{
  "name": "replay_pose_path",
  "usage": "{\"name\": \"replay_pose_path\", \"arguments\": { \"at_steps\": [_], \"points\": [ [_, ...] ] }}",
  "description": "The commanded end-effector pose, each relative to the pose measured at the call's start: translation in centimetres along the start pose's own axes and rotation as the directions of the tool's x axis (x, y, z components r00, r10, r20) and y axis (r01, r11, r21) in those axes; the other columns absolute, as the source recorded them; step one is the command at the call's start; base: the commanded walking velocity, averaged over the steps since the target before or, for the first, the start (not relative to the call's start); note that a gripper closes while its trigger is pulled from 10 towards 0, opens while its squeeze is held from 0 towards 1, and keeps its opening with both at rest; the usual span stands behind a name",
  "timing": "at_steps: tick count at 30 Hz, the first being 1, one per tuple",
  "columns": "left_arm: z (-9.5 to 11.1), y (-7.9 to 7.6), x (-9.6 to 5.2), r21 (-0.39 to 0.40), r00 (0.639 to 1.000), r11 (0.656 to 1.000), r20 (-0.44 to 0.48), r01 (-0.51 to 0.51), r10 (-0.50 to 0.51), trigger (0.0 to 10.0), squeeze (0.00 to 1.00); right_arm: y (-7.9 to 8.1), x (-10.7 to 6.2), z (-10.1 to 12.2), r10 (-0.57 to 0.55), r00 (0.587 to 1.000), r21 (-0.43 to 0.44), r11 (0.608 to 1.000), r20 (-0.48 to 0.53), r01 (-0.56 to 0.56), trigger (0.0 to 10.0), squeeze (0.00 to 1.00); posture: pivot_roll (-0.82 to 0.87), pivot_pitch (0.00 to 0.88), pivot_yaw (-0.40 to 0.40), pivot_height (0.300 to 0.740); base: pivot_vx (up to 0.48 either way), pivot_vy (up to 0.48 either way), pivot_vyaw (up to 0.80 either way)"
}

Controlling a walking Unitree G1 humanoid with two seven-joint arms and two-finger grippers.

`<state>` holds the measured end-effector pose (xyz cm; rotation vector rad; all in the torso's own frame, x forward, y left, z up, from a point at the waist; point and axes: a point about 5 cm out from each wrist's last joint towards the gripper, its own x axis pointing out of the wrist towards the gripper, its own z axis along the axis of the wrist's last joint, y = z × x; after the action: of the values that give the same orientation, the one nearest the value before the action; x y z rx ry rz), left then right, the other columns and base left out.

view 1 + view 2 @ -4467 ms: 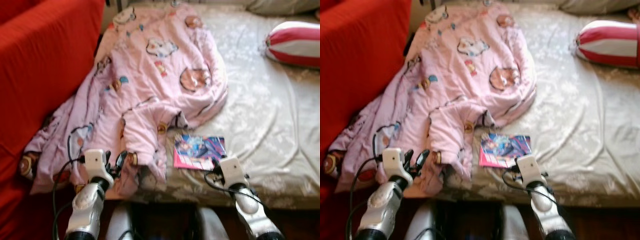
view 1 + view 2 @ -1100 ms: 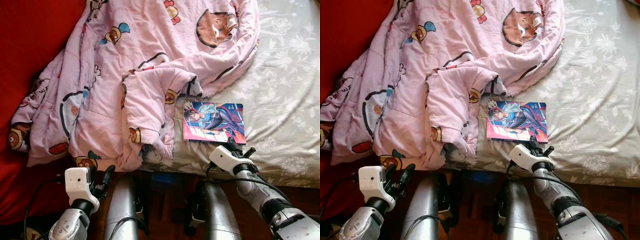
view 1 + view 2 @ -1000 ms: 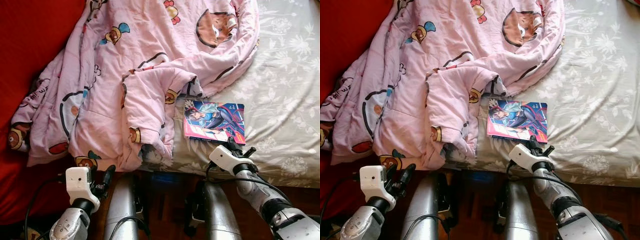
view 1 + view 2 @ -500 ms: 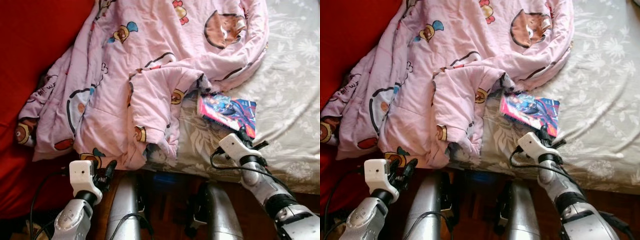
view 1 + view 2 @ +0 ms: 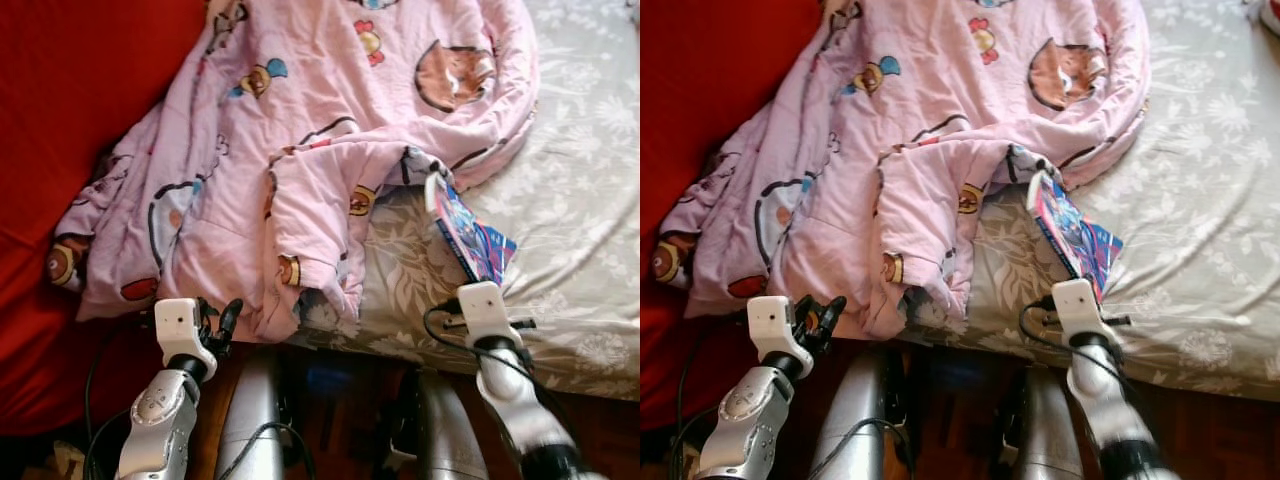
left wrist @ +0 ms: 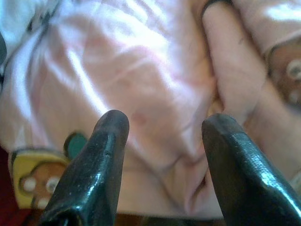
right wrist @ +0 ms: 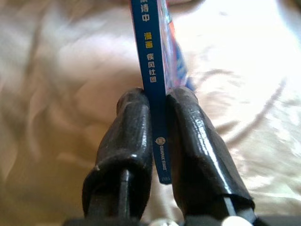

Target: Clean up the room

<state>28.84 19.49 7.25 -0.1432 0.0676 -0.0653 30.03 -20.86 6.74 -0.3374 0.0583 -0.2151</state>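
Note:
A thin comic book with a blue spine is lifted on edge above the bed, and my right gripper is shut on its lower end near the bed's front edge. A crumpled pink cartoon-print blanket covers the left half of the bed and hangs over its front. My left gripper is open, low at the bed's front left, its fingers facing the hanging blanket fold with nothing between them.
The bed sheet is pale grey with a floral print. A red sofa or cover rises along the left side, touching the blanket. My two silver legs stand against the bed front on dark wooden floor.
My right gripper has raised the comic book from lying flat to standing on edge. The camera has tilted well down, cutting off the blanket's top. The left gripper has moved down a little toward the blanket.

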Motion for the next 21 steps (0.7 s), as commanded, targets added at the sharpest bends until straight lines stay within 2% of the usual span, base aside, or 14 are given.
{"name": "replay_pose_path", "arguments": {
  "at_steps": [1,6,7,14,15,16,17,18,21],
  "points": [
    [-1.0,0.6,-0.3,0.011,0.999,1.000,-0.036,-0.023,0.023,10.0,0.00,-0.6,-0.4,0.3,-0.044,0.999,0.097,0.994,0.004,0.043,0.0,0.00,0.04,0.187,0.019,0.621,0.000,0.000,0.00],
    [-0.9,0.3,0.5,0.009,1.000,1.000,-0.024,-0.013,0.013,10.0,0.00,-1.2,-0.6,1.7,-0.048,0.997,0.139,0.989,0.062,0.039,0.0,0.00,0.02,0.148,0.020,0.621,0.000,0.000,0.00],
    [-0.9,0.2,0.7,0.007,1.000,1.000,-0.023,-0.012,0.012,10.0,0.00,-1.2,-0.5,2.1,-0.039,0.996,0.154,0.988,0.079,0.026,0.4,0.00,0.02,0.141,0.019,0.621,0.000,0.000,0.00],
    [-0.9,0.2,0.7,0.007,1.000,1.000,-0.023,-0.012,0.012,10.0,0.00,-1.2,-0.5,2.1,-0.039,0.996,0.154,0.988,0.079,0.026,0.4,0.00,0.02,0.141,0.019,0.621,0.000,0.000,0.00],
    [-0.9,0.2,0.8,0.005,1.000,1.000,-0.020,-0.011,0.011,10.0,0.00,-1.2,-0.5,2.5,-0.026,0.995,0.180,0.984,0.093,0.009,9.4,0.00,0.02,0.137,0.019,0.621,0.000,0.000,0.00],
    [-0.9,0.2,0.8,0.005,1.000,1.000,-0.020,-0.011,0.011,10.0,0.00,-1.2,-0.5,2.5,-0.026,0.995,0.180,0.984,0.093,0.009,9.4,0.00,0.02,0.137,0.019,0.621,0.000,0.000,0.00],
    [-0.8,-0.4,1.4,-0.008,1.000,1.000,-0.006,-0.003,0.003,10.0,0.00,-1.0,0.4,3.8,-0.006,0.992,0.252,0.967,0.129,-0.027,10.0,0.00,0.02,0.107,0.008,0.631,0.000,0.000,0.00],
    [-0.8,-0.5,1.6,-0.011,1.000,1.000,-0.001,-0.001,0.001,10.0,0.00,-0.9,0.6,4.1,0.000,0.991,0.268,0.963,0.135,-0.036,10.0,0.00,0.02,0.105,0.008,0.636,0.000,0.000,0.00],
    [-0.9,-0.5,1.6,-0.012,1.000,1.000,0.002,-0.002,0.002,10.0,0.00,-0.6,0.7,4.3,0.014,0.991,0.278,0.959,0.130,-0.050,10.0,0.00,0.02,0.103,0.008,0.646,0.000,0.000,0.00]
  ]
}}
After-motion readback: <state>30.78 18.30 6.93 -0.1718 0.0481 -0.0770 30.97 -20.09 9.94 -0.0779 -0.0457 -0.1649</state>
